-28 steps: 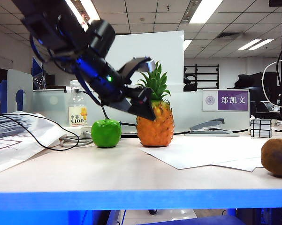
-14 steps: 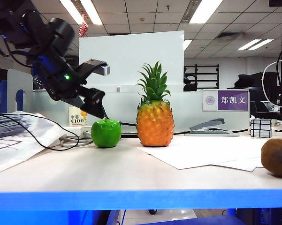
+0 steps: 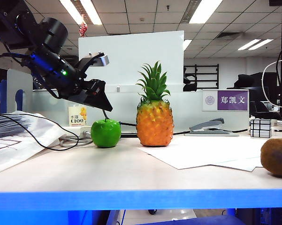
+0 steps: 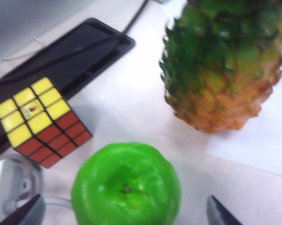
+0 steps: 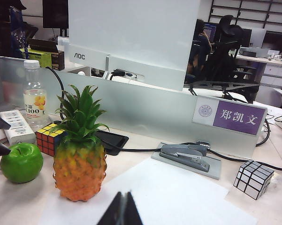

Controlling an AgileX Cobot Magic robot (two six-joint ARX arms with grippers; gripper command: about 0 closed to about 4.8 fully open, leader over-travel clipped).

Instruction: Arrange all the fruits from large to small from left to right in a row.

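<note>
On the left side of the exterior view, the left gripper hangs just above the green apple with its two fingers wide apart and nothing in them. The apple sits left of the pineapple, and the kiwi lies far right. I think the row is wrong: the biggest fruit should be leftmost. The right gripper looks pressed together, low in its own view.
</note>
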